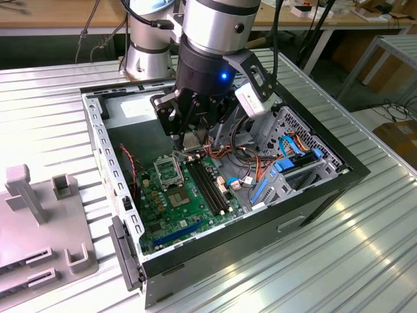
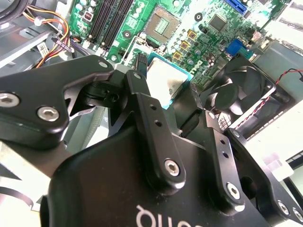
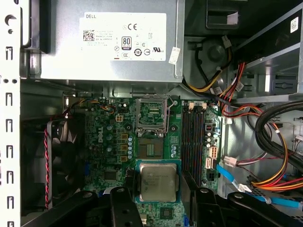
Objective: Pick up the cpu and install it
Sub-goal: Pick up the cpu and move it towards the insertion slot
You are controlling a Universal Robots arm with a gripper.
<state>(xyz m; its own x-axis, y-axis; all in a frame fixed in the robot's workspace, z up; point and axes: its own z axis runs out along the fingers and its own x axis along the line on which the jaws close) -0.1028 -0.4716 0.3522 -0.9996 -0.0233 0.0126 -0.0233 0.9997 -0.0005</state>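
The gripper [image 1: 194, 135] hung inside the open computer case [image 1: 112, 171], its fingers clamped on the cpu [image 3: 158, 182]. It held the cpu flat above the green board [image 3: 106, 142], probably so it would meet the open socket [image 3: 151, 115] squarely. The case stood mid-way across the ribbed metal surface [image 1: 365, 251], with workbenches [image 1: 58, 16] beyond its far edge.

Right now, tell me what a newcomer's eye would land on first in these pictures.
First, the black gripper hanging inside the open computer case, in the middle of the exterior view. In the first wrist view, the silver-grey cpu sits clamped between its fingers, above the green motherboard. Next to the board, the grey power supply with its white label stands out.
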